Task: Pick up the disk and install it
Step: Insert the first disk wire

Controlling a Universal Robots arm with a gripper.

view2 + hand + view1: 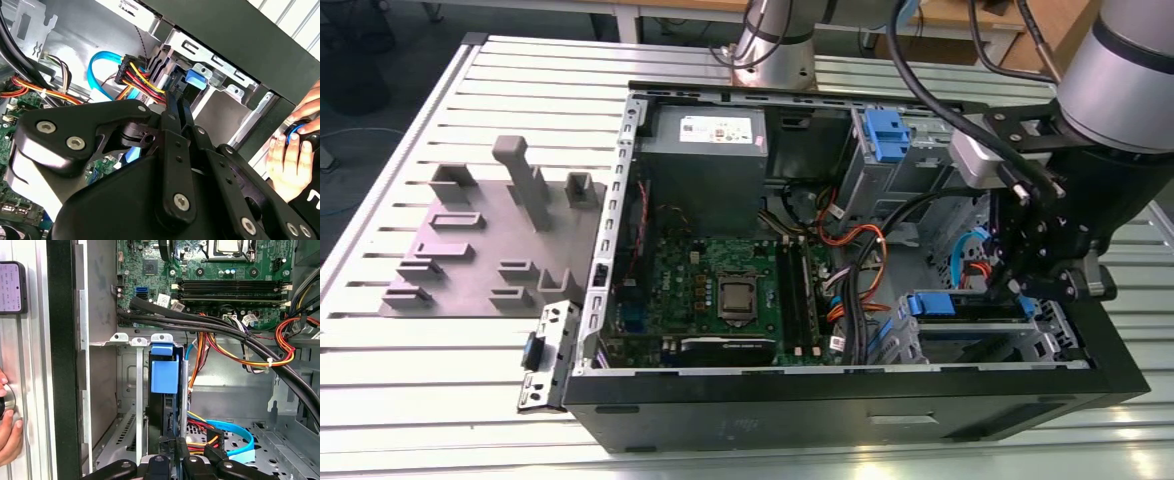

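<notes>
- Reaching down into the open computer case (854, 400), my gripper (1027, 285) hangs over the drive cage (974, 335) at the corner on the exterior view's right.
- In the first wrist view my fingers (172, 460) stand close together at the near end of the disk (165, 375); whether they pinch it or only touch it I cannot tell.
- The disk stands on edge in a slot of the cage, its blue bracket tab uppermost, between thin metal rails.
- In the second wrist view my black linkage covers most of the scene, with the blue tab (195, 79) just beyond it.
- Red, yellow and orange wires (240, 352) and a light-blue cable (235, 432) run beside the cage.
- The green motherboard (720, 290) lies in the middle of the case.
- A person's hand (292, 160) rests on a round knob outside the case wall.
</notes>
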